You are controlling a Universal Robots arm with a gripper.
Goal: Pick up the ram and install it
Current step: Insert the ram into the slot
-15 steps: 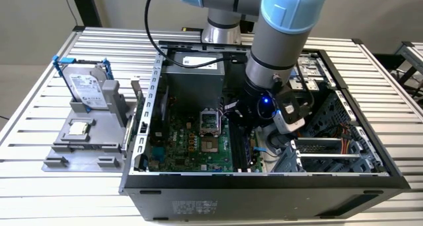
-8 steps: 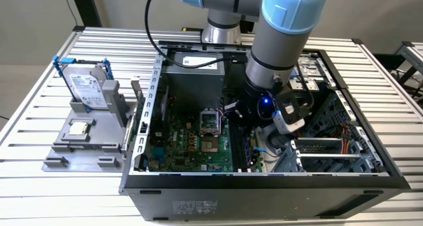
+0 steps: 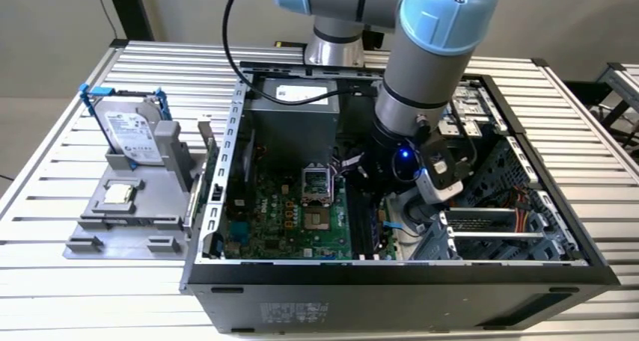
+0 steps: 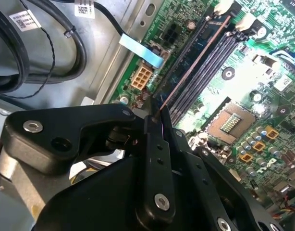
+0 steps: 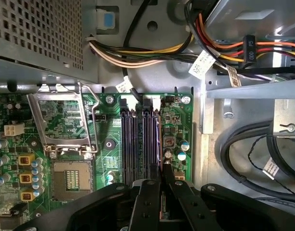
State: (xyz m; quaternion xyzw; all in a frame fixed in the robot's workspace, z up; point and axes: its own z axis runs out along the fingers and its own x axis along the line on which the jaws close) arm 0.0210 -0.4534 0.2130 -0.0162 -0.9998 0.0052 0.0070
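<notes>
Right now I'm reaching down inside the open computer case (image 3: 399, 281), my gripper (image 5: 161, 180) hanging low over the motherboard (image 3: 289, 214). My jaws are sitting nearly closed, only a thin gap between the two black fingers (image 4: 157, 159), and they're pinching the ram (image 4: 195, 60) edge-on between them. In the second wrist view the ram is showing as a thin brownish edge running from my fingertips out along the memory slots (image 4: 210, 57) toward the white latches (image 4: 248, 21). In the first wrist view the ram (image 5: 160, 144) is lining up with the slot nearest the case's metal wall, among the parallel black memory slots (image 5: 133, 144); whether it's fully seated I can't tell.

Beside the slots the processor socket (image 5: 70, 178) is lying open, its metal retention frame (image 5: 63, 120) flipped up. Bundled power cables (image 5: 152, 53) are running across above the board, and thick black cables (image 5: 243, 144) are looping beyond the metal wall.

In the exterior view my arm (image 3: 429, 72) is coming down into the case, and my gripper (image 3: 384, 180) is sitting dark near the board's edge. On the exterior view's left, well apart from the case, a grey fixture (image 3: 130, 221) is carrying the hard drive (image 3: 135, 131) upright and a small square processor chip (image 3: 118, 194) lying flat.
</notes>
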